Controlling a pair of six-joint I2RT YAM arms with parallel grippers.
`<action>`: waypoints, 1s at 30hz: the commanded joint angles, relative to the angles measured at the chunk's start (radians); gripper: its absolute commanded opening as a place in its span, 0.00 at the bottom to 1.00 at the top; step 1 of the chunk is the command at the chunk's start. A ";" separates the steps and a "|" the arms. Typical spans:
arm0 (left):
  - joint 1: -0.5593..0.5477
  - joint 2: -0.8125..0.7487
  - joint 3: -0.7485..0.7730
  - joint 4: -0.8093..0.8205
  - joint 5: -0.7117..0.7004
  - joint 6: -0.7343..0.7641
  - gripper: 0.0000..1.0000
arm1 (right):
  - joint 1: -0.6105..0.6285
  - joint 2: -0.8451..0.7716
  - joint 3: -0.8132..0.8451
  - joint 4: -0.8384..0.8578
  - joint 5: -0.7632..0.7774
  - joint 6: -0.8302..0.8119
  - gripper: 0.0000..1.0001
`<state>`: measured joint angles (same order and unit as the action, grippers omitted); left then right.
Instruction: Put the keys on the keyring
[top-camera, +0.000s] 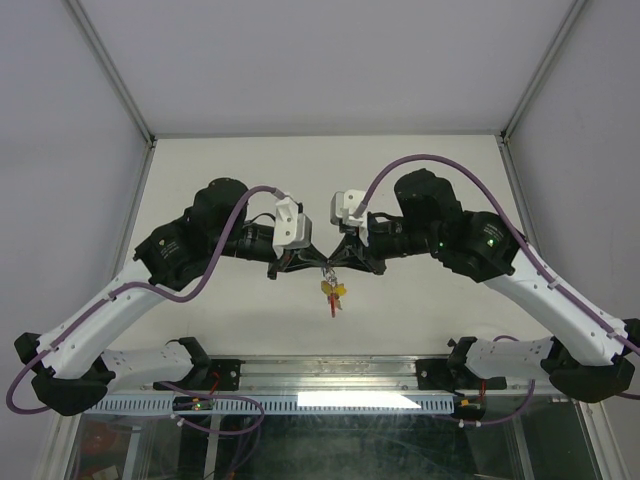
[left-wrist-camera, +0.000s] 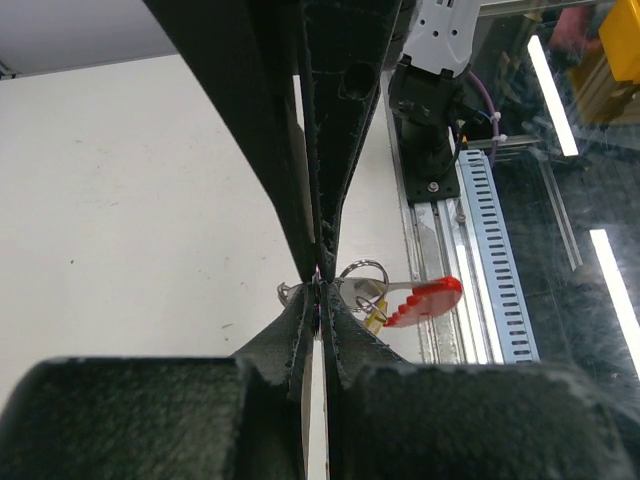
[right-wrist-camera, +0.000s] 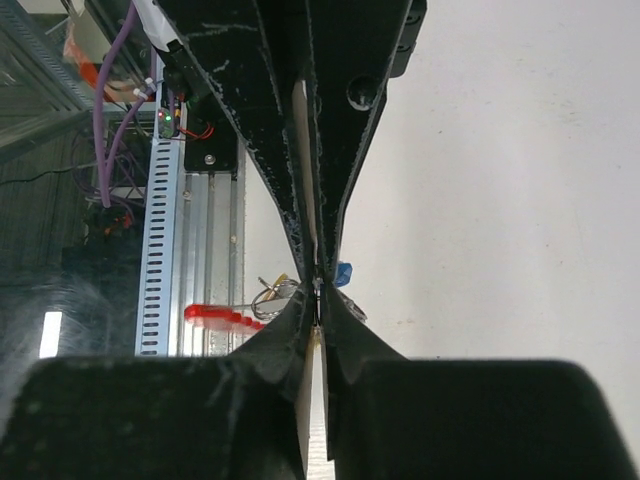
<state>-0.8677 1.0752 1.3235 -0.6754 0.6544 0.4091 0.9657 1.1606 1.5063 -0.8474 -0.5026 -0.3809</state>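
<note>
The task looks well along: the red key (left-wrist-camera: 428, 299) and yellow key (left-wrist-camera: 377, 317) seem to hang from the keyring (left-wrist-camera: 362, 271), held up over the middle of the desk (top-camera: 420, 170). Whether the blue key (right-wrist-camera: 343, 273) is threaded I cannot tell. The left pincer (left-wrist-camera: 316, 305) is pressed together, and the right pincer (right-wrist-camera: 316, 305) looks together too; they meet tip to tip at the ring. Open desk lies toward 12 o'clock, while the rail (top-camera: 330, 385) at its edge sits near at 6 o'clock.

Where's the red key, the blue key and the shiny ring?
red key (left-wrist-camera: 432, 299), left wrist view, its plastic head
blue key (right-wrist-camera: 343, 273), right wrist view, its plastic head
keyring (left-wrist-camera: 362, 264), left wrist view, top of the wire loop
</note>
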 joint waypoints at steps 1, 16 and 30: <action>-0.012 -0.012 0.045 0.042 0.002 0.016 0.00 | 0.005 -0.009 0.038 0.017 -0.017 -0.001 0.02; -0.012 -0.112 0.018 0.123 -0.096 -0.014 0.42 | 0.005 -0.132 -0.067 0.217 0.022 0.097 0.00; -0.011 -0.106 -0.003 0.171 -0.016 -0.036 0.41 | 0.005 -0.152 -0.079 0.262 -0.022 0.120 0.00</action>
<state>-0.8715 0.9646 1.3193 -0.5545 0.5888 0.3851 0.9665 1.0222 1.4132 -0.6739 -0.4984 -0.2794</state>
